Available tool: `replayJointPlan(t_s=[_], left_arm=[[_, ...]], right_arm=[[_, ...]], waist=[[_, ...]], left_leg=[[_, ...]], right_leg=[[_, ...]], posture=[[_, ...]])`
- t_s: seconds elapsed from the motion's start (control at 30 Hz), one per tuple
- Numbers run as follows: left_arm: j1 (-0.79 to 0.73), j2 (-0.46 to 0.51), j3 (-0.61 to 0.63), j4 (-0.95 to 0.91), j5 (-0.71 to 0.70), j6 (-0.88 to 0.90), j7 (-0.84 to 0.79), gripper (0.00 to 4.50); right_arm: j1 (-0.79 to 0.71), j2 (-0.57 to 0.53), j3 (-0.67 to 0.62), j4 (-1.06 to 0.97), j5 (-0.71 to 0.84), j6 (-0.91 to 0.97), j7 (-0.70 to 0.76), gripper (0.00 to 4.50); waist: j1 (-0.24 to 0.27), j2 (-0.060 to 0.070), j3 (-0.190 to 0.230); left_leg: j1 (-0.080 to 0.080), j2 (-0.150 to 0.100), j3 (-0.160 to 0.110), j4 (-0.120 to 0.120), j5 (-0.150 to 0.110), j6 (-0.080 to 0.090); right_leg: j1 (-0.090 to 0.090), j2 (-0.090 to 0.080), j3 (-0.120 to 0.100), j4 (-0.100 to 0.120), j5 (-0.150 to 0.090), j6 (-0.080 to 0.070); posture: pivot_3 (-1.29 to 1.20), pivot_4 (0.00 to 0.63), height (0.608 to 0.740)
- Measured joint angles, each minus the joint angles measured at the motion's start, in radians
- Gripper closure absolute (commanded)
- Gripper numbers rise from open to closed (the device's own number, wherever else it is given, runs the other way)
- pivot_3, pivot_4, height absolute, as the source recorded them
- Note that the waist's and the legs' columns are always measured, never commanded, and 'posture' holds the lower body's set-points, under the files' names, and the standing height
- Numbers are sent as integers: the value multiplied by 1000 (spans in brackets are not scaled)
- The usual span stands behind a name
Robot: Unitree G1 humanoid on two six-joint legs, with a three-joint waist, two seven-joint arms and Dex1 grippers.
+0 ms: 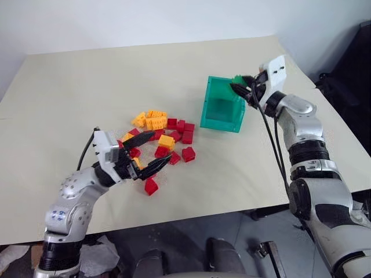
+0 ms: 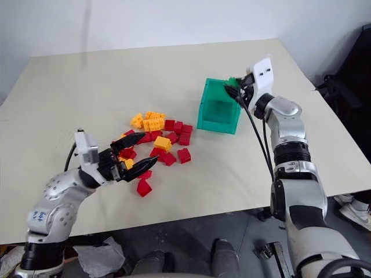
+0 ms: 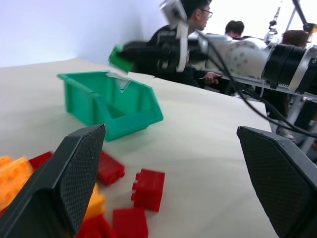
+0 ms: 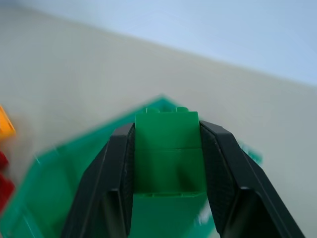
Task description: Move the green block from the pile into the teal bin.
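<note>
- My right gripper [image 4: 167, 163] clamps the small dark-green studded plastic brick [image 4: 167, 148], the teal plastic open-top bin [image 1: 222, 105] just beneath.
- My left gripper [image 1: 150, 155] gapes empty over the heap of red and yellow-orange bricks [image 1: 163, 136].

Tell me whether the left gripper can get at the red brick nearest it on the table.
Probably yes. The left gripper hangs open just above the red brick, which lies at the edge of the pile with nothing over it. Another red brick lies right behind it.
</note>
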Motion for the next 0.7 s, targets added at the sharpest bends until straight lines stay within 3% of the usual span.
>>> replayJointPlan(t_s=[0.2, 0.5, 0.7], left_arm=[[-31, -36, -13, 34, 19, -12, 18, 0], [-10, -42, -14, 40, 51, -26, 27, 0], [12, 35, 62, 90, 110, -116, 12, 0]], right_arm=[[-24, 19, 10, 81, -17, -38, 6, 3016], [-26, 17, 5, 100, -15, -66, 28, 24], [107, -70, -23, -114, 87, -169, 273, 24]], waist=[[-7, 0, 0], [-4, 0, 0], [13, 0, 0]], left_leg=[[-1, 0, -1, 0, 0, 0], [-1, 0, -2, 0, 0, 0], [-1, 0, -3, 0, 0, 0]], right_leg=[[0, 0, 0, 0, 0, 0], [0, 0, 0, 0, 0, 0], [1, 0, -1, -1, 0, 0]], posture=[[0, 150, 740], [0, 150, 740], [0, 150, 740]])
